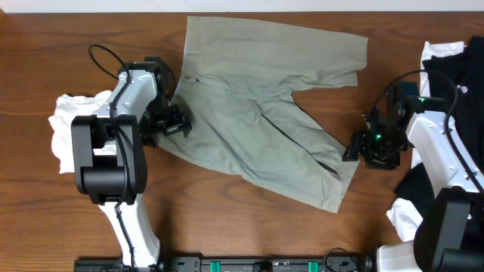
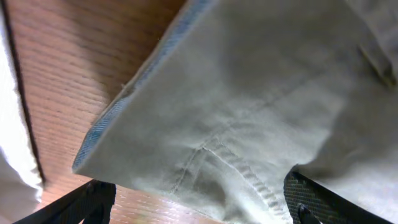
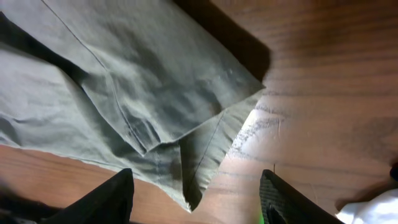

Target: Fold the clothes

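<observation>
Left gripper [image 1: 174, 119] is spread wide with nothing pinched. Its fingers straddle the waistband [image 2: 140, 81] at the 9 o'clock edge of the shorts [image 1: 257, 113]. Right gripper [image 1: 364, 145] is also apart and empty, just off the lower leg hem [image 3: 205, 149] at about 4 o'clock.

The shorts lie flat mid-table [image 1: 45, 30], waist at 9–10, one leg out to 2, the other to 5.

Risks, my read:
- The hem layers sit offset in the right wrist view. If I close on the top one only, the fold drags skewed.
- The waistband is thick, so a shallow bite could slip out on the lift.
- If the two sides lift unevenly, the legs twist over each other.
- White garment [image 1: 64, 125] at 9 and black garment [image 1: 454, 72] at 3 sit close to my arms — a wide swing could snag either.
</observation>
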